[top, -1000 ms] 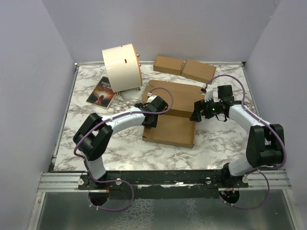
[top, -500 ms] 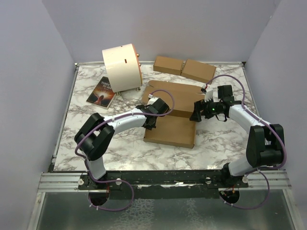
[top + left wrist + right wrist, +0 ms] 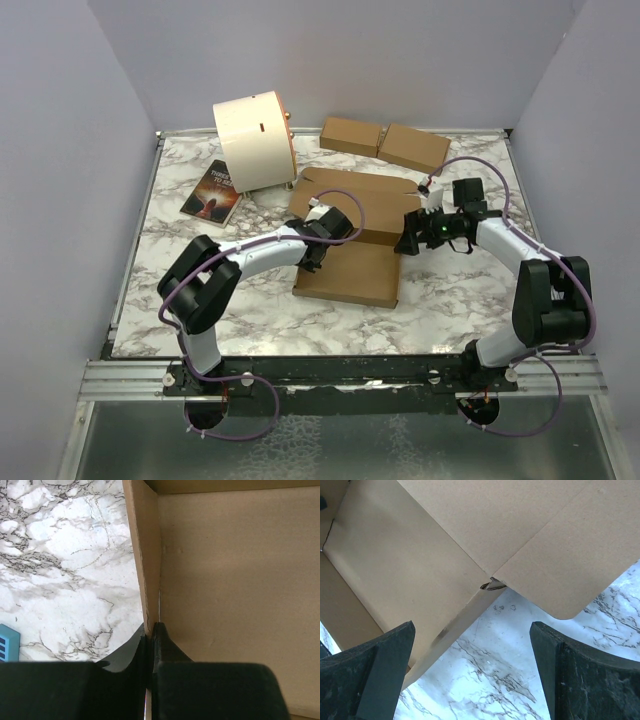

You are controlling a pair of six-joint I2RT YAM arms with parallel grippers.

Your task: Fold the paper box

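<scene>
Overhead, the left arm's own wrist hides much of the left hand [image 3: 316, 252] and the box edge beneath it. Its wrist camera shows it clamped on a thin upright side wall of the paper box [image 3: 235, 580], with both black fingers pressed flat against the cardboard. The box's far side runs out of that frame. A small blue object [image 3: 7, 642], left of the hand, is cut off at the picture's edge and cannot be identified. The right hand [image 3: 472, 630] stands wide and grips nothing. Ahead of it are a box corner and a rounded flap over the marbled surface [image 3: 510, 680]; whether it touches the cardboard cannot be told. The box lies between the two hands. Beyond the left hand stand a cream drum [image 3: 252, 140] and a book [image 3: 211, 192]. Two smaller closed boxes [image 3: 352, 135] sit beyond the right hand.
</scene>
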